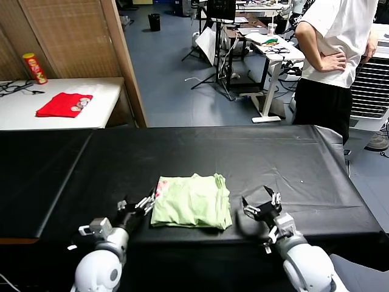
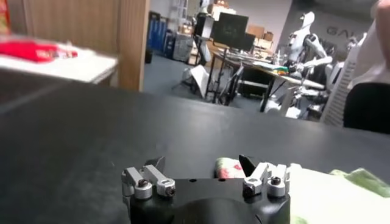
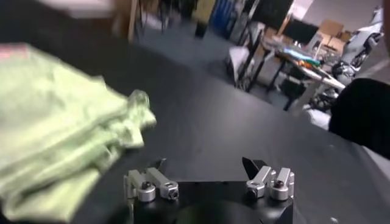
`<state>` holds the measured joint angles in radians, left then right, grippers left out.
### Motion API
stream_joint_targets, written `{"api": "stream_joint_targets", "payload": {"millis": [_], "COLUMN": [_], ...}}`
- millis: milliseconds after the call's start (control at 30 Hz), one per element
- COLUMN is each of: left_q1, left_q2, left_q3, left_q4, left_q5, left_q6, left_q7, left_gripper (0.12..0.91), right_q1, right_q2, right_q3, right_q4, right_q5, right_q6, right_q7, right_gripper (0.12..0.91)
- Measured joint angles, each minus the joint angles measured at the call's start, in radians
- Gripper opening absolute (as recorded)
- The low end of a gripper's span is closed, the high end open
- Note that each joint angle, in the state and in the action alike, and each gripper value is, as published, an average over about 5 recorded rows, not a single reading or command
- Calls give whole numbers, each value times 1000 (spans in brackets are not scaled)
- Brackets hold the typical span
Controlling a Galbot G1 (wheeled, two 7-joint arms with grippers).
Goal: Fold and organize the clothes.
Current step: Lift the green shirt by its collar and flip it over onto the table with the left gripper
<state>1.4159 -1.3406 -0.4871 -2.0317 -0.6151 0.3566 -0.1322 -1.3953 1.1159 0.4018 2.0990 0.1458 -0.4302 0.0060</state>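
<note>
Setting: workshop floor with office desks and stands behind; a standing person in a white shirt (image 1: 337,36) at the far right; a pale side table (image 1: 61,103) at the far left carrying a red folded garment (image 1: 64,104) and a red can (image 1: 34,68)
Surface: we work at a black-covered desk (image 1: 243,158) running across the whole head view
Clothes: the pale green T-shirt (image 1: 192,201) lies near the front edge of the desk, midway between our two arms, already gathered into a compact, roughly square bundle; a small pinkish-red print shows at its far left corner
Fold quality: layers look stacked but loose, with edges splaying on the side seen from the right wrist, and some puckering at the far right corner
Left tool (image 1: 138,208): fingers spread wide, holding nothing, just beside the bundle's left edge; whether it touches the cloth we cannot tell
Right tool (image 1: 261,204): fingers spread wide, holding nothing, clearly apart from the bundle's right edge, low over the bare desk
Step in hand: we judge folding to be largely done, with tidying or placing remaining
Next move calls for: a low approach from both sides, each tool catching all layers together at the edges, so that the thin cloth does not slide apart
Risk: pinching only the top layer would likely undo the fold
</note>
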Motion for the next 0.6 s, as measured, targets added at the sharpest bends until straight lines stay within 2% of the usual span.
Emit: {"api": "stream_joint_targets", "payload": {"millis": [233, 467, 533, 600], "left_q1": [-19, -33, -39, -45], "left_q2": [-54, -81, -86, -89], "left_q3": [2, 1, 1, 2], "left_q4": [32, 60, 69, 81], "left_q5": [-221, -357, -368, -372], "left_q6": [37, 61, 63, 61], "left_q7": [8, 16, 19, 21], "left_gripper": [798, 791, 749, 657], "right_q1": [-10, -12, -13, -16], "right_q2": [9, 18, 22, 25], "right_q3": [16, 19, 18, 19], "right_q4": [12, 16, 19, 22], "right_q5": [11, 12, 11, 10], "right_q6": [39, 48, 49, 50], "right_q7": [-8, -9, -10, -11], "right_gripper": [798, 798, 798, 798]}}
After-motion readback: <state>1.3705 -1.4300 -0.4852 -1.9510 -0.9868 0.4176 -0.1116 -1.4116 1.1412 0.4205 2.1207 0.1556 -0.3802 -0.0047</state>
